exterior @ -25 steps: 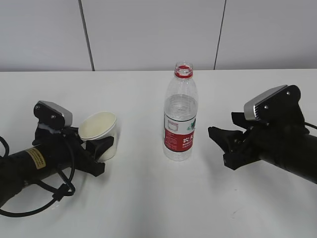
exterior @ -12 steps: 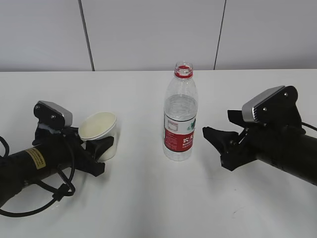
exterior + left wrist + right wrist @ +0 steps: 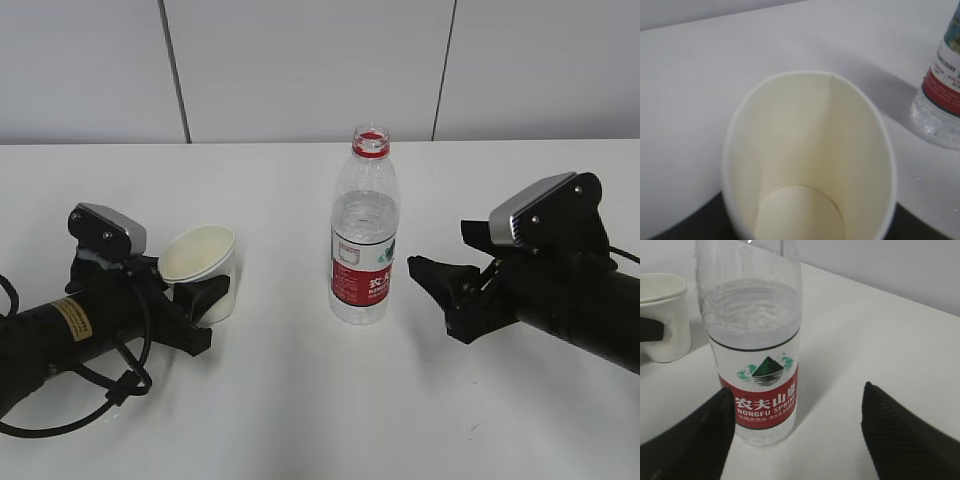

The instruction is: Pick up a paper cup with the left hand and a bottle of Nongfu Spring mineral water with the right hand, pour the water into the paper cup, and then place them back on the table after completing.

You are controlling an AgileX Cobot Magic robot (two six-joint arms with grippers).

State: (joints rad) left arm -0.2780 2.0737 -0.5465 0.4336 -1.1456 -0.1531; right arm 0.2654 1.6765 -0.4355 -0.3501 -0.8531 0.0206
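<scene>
The paper cup (image 3: 200,268) stands on the white table (image 3: 280,420) at the left, empty and pressed oval in the left wrist view (image 3: 810,165). My left gripper (image 3: 200,288) is shut on the cup, one black finger on each side, with dark finger edges at the bottom corners of its wrist view. The Nongfu Spring bottle (image 3: 365,240) stands uncapped in the middle, over half full, with a red label (image 3: 765,405). My right gripper (image 3: 440,255) is open, just right of the bottle and not touching it. In its wrist view the bottle stands just beyond the left finger.
A grey panelled wall runs behind the table's far edge. The cup (image 3: 662,315) and a left finger (image 3: 650,329) show behind the bottle in the right wrist view. The bottle's base (image 3: 940,105) shows at the right edge of the left wrist view.
My right gripper has moved left toward the bottle and its jaws have spread wider. The left gripper, cup and bottle have not moved.
</scene>
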